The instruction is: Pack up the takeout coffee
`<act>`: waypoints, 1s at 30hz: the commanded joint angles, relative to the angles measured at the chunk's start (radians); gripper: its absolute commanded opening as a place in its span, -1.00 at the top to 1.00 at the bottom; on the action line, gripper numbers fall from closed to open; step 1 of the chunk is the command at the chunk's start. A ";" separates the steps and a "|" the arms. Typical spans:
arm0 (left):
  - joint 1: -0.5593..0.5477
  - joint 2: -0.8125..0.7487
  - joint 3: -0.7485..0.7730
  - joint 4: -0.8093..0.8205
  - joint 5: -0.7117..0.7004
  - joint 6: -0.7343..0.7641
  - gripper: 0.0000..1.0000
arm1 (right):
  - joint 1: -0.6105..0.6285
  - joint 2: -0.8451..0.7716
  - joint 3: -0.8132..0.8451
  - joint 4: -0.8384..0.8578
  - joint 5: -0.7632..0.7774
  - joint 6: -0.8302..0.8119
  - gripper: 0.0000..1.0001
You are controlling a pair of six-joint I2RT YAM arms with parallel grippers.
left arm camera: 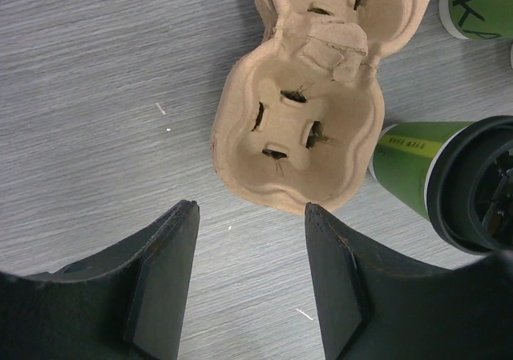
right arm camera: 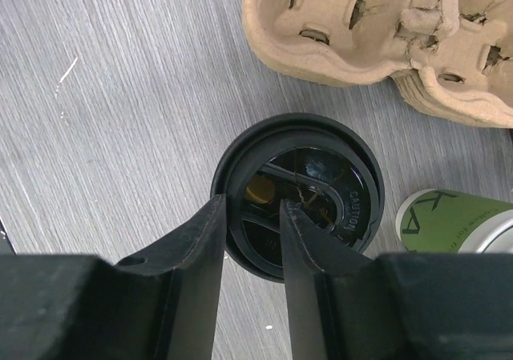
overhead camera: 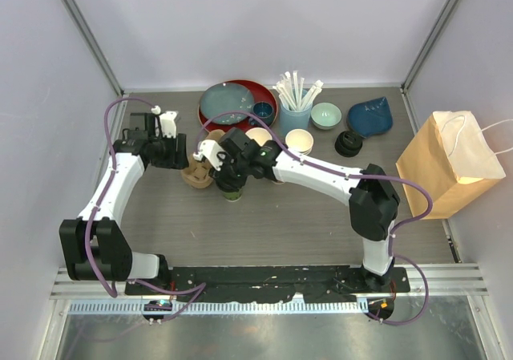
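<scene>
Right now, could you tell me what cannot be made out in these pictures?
- Right wrist view: whether the right tool grips the black lid or only hovers; its fingers cover the rim.
- Top view: the lidded cup, mostly hidden by the right arm.
- Left wrist view: a second green cup, cut off at the top edge.
- Top view: inside the paper bag, washed out by glare.

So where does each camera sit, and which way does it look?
Top: fixed above and behind, looking down at the table; left arm and right arm show.
Left wrist: on the left arm, looking down past its open left tool at the cardboard carrier.
Right wrist: on the right arm, looking down past the right tool onto a black lid.
Shared: both wrist views show the carrier.
</scene>
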 commanded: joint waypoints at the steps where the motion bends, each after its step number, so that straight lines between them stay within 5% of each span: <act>1: 0.006 -0.011 -0.004 0.037 0.029 0.018 -0.19 | 0.003 0.011 0.043 -0.010 0.069 -0.006 0.30; 17: 0.006 -0.009 -0.001 0.037 0.040 0.030 -0.19 | -0.081 0.089 0.139 -0.017 0.079 0.020 0.44; 30: 0.006 -0.001 -0.002 0.033 0.066 0.033 -0.20 | -0.083 -0.067 0.248 -0.087 -0.003 0.062 -0.65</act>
